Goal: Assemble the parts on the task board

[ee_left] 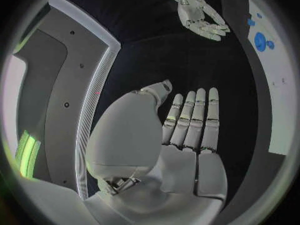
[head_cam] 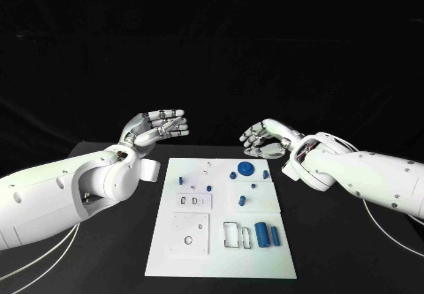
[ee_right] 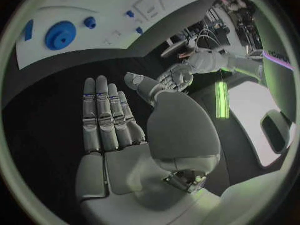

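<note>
The white task board [head_cam: 223, 257] lies in the middle of the black table. Several blue parts sit on it: a round disc [head_cam: 245, 166] at the far edge, a small knob [head_cam: 242, 199], and two flat-lying cylinders [head_cam: 262, 234] near the front right. My left hand [head_cam: 162, 127] hovers beyond the board's far left corner, fingers straight and apart, holding nothing; the left wrist view shows its flat palm [ee_left: 187, 135]. My right hand [head_cam: 265, 138] hangs past the far right corner, also empty, with fingers extended [ee_right: 109, 120]. The disc [ee_right: 60, 35] appears in the right wrist view.
White cables [head_cam: 393, 229] trail off the table on both sides. Rectangular recesses [head_cam: 234, 235] and a square plate [head_cam: 192, 234] mark the board's near half. Bare black tabletop flanks the board left and right.
</note>
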Controlling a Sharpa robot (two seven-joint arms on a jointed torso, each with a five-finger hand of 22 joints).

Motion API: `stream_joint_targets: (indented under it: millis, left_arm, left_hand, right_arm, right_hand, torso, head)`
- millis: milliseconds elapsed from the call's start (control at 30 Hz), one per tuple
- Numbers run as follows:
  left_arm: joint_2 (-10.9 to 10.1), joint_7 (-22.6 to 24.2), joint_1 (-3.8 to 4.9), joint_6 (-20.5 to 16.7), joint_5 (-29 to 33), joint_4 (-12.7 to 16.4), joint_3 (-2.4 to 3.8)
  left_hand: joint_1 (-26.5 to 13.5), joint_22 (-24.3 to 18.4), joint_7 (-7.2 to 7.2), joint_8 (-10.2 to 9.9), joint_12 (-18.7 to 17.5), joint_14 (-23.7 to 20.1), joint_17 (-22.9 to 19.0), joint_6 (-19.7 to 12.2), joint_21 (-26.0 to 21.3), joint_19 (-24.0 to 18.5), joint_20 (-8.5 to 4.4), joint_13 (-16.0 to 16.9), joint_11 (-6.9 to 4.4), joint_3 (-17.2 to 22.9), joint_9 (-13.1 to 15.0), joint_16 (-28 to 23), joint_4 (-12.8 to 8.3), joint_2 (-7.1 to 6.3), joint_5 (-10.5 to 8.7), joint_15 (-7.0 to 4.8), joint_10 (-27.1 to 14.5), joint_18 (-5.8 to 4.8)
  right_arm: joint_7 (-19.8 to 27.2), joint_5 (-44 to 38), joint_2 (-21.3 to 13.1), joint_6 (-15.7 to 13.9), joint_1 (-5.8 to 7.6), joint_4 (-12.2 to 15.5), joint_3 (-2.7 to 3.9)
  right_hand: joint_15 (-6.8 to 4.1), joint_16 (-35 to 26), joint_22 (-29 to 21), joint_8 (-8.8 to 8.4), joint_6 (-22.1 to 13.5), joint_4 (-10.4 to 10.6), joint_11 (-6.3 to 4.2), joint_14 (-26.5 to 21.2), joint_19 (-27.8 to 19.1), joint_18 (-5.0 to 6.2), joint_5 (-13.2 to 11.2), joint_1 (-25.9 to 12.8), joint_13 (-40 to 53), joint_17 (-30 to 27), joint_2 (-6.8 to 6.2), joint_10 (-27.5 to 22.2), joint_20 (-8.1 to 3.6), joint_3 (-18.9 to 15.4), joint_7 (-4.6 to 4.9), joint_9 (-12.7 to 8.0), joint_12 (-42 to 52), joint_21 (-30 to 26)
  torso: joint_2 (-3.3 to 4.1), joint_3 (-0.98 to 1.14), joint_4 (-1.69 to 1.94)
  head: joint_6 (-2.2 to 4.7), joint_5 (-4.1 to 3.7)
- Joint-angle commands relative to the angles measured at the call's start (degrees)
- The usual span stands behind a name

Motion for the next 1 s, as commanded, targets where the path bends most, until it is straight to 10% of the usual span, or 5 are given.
stream_joint_targets:
  millis: [33, 367, 600, 1000]
  left_arm:
    - [-0.9, -0.3, 0.52, 2.6, -1.0, 1.7, 0.16]
    - [-2.5, -0.6, 1.08, 3.0, -1.1, 5.2, 0.53]
    - [-3.0, -0.4, 1.23, 3.0, -1.1, 6.6, 0.64]
    - [-3.4, -0.5, 1.38, 3.0, -1.1, 7.3, 0.8]
  left_hand:
    - [0.1, 0.1, 3.45, 0.6, 0.2, 2.2, 0.5, 2.0, 0.8, 1.7, -0.15, 0.1, -0.37, 1.7, 0.3, 0.8, -0.6, -1.14, -0.31, -0.38, 2.5, 0.79]
    - [-0.4, 0.1, 3.5, 0.5, 0.0, 2.2, 0.5, 2.0, 0.8, 1.7, -0.16, 0.1, -0.31, 1.7, 0.3, 0.7, -0.6, -1.45, -0.42, -0.34, 2.6, 0.76]
    - [-1.0, 0.0, 3.62, 0.5, -0.3, 2.1, 0.6, 1.9, 0.7, 1.7, -0.13, 0.0, -0.22, 1.8, 0.2, 0.5, -0.4, -1.62, -0.58, -0.26, 2.6, 0.74]
    - [-1.2, -0.1, 3.65, 0.4, -0.4, 2.1, 0.6, 1.9, 0.7, 1.7, -0.12, 0.0, -0.19, 1.8, 0.2, 0.5, -0.4, -1.68, -0.62, -0.24, 2.5, 0.73]
  right_arm:
    - [-7.5, -16.8, 0.6, 5.8, 0.48, 0.1, 0.03]
    - [-10.9, -25.9, 2.2, 7.9, 0.92, 0.3, -0.03]
    - [-11.7, -27.3, 3.3, 7.7, 0.35, -0.6, -0.14]
    - [-12.3, -27.9, 4.8, 9.2, -0.68, -1.9, -0.26]
  right_hand:
    - [-3.65, 8.1, 5.0, 0.1, 3.0, 0.4, -2.37, 11.3, 7.4, 0.65, -2.3, 0.7, 0.8, 7.6, -2.42, 3.5, -3.74, -4.1, -2.33, 0.9, -1.8, 8.8]
    - [-4.7, 32.8, 14.6, -1.28, 4.1, 2.1, -2.9, 16.5, 11.0, 0.58, -0.7, 1.3, 2.7, 26.5, -2.83, 0.5, -5.35, -6.1, -3.02, 2.6, -1.9, 22.2]
    - [-4.4, 50.8, 34.5, -1.83, 4.5, 3.5, -2.67, 19.6, 17.8, -1.92, -0.5, 1.7, 3.5, 44.7, -2.73, -1.2, -4.95, -7.0, -2.86, 3.6, -1.4, 37.6]
    - [-4.3, 55.5, 41.8, -1.76, 5.3, 4.2, -2.66, 20.3, 20.3, -2.9, -0.4, 2.0, 3.7, 49.8, -2.36, -1.0, -4.81, -6.7, -2.79, 4.2, -0.4, 42.9]
  torso:
    - [1.72, -0.13, 0.25]
    - [3.38, -0.15, 0.74]
    - [4.1, -0.19, 0.98]
    - [4.62, -0.2, 1.31]
  head:
    - [0.52, -0.29]
    - [1.21, -0.98]
    - [1.01, -0.94]
    - [0.82, -1.01]
